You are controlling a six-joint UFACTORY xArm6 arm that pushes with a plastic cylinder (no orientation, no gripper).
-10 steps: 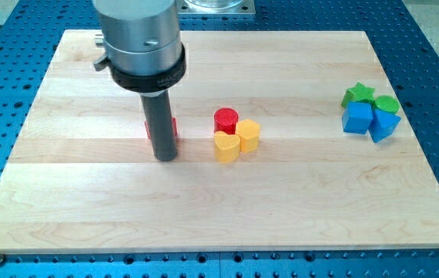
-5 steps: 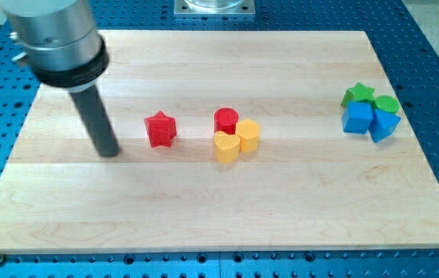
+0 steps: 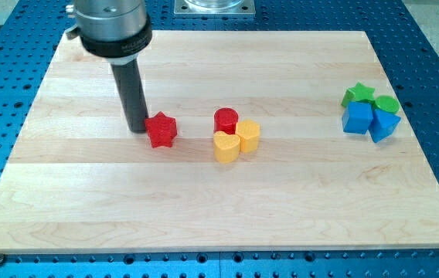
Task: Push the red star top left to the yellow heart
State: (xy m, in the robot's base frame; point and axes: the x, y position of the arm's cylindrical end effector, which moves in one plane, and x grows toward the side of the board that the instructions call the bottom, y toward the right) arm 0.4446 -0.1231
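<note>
My tip (image 3: 137,127) touches the red star's (image 3: 161,130) left edge; no fingers exist. Push steadily rightward toward the yellow heart (image 3: 226,146).

red star (image 3: 161,130) | red cylinder (image 3: 226,120) | yellow heart (image 3: 225,146) | second yellow block (image 3: 249,135) | two green blocks (image 3: 358,94) | two blue blocks (image 3: 356,118) | pale wood board (image 3: 297,201) | dark rod (image 3: 132,91)

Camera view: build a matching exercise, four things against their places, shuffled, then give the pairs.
Things
1. my tip
2. red star
3. yellow heart
4. green star

Places
A. just below the red cylinder
B. far on the view's right, above a blue block
C. at the red star's upper left edge
D. left of the yellow heart, apart from it

Pairs: 1-C, 2-D, 3-A, 4-B
</note>
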